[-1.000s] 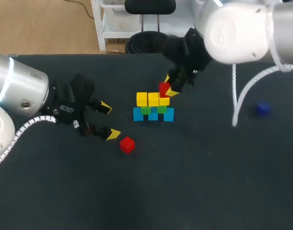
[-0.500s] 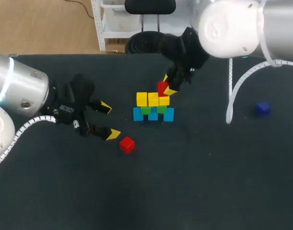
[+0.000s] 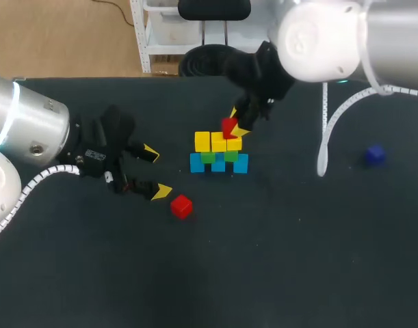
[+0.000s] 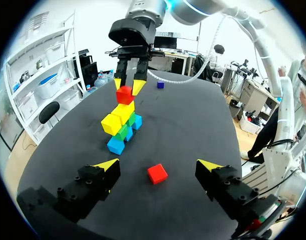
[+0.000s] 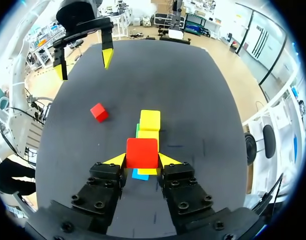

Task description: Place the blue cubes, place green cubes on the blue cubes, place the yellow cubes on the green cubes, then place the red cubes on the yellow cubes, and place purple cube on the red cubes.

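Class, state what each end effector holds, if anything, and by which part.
The right end effector holds a red cube by two opposite side faces, above the yellow cubes. The left end effector is open and holds nothing.

A matt black table (image 3: pixel 277 260) lies under the right gripper (image 5: pixel 142 160), whose matt black finger blocks, studded with bolt heads, end in dull yellow tips on either side of a smooth red cube (image 5: pixel 142 151) with a faint plastic-like sheen. The stack (image 5: pixel 149 120) just below the gripper shows the same smooth, flat-coloured finish. The right arm (image 3: pixel 325 41) has a glossy white casing and the left arm (image 3: pixel 27 123) a satin silver one, while the left gripper (image 3: pixel 156 172) is matt black.
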You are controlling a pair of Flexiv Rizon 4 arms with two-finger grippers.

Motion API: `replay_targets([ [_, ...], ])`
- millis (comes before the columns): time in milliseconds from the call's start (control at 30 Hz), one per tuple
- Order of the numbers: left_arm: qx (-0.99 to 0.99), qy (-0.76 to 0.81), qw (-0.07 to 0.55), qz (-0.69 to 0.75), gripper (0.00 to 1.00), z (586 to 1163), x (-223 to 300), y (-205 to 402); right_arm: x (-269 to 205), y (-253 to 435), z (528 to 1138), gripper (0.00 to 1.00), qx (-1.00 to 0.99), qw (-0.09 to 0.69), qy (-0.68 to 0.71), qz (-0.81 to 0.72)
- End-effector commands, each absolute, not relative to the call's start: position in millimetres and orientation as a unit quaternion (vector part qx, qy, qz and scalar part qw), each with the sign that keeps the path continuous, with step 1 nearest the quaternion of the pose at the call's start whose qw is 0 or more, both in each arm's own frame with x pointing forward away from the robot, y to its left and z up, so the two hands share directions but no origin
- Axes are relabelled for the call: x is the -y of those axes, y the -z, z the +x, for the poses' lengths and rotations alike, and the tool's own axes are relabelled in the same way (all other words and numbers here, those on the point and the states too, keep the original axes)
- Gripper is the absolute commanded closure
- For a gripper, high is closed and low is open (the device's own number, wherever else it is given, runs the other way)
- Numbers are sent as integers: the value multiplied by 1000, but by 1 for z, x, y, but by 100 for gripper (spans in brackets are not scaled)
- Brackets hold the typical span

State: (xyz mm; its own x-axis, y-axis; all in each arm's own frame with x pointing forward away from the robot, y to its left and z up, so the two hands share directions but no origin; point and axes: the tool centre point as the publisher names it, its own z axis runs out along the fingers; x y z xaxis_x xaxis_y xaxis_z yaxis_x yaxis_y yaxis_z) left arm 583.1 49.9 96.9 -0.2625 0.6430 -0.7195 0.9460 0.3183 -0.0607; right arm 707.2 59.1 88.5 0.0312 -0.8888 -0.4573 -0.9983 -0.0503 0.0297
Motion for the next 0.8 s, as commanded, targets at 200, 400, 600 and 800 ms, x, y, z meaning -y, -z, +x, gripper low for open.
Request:
replay_targets([
  [200, -753, 252, 304, 527, 0, 583, -50, -96, -63, -86, 713, 100, -671, 147, -185, -703],
  [400, -753, 252, 304, 527, 0, 583, -50, -96, -64, -86, 713, 100, -672, 145, -185, -702],
  [600, -753, 252, 304, 527, 0, 583, -50, -96, -65, -85, 713, 100, -672, 143, -185, -703],
  [800, -753, 252, 304, 527, 0, 583, -50, -96, -65, -84, 713, 100, -674, 141, -184, -701],
])
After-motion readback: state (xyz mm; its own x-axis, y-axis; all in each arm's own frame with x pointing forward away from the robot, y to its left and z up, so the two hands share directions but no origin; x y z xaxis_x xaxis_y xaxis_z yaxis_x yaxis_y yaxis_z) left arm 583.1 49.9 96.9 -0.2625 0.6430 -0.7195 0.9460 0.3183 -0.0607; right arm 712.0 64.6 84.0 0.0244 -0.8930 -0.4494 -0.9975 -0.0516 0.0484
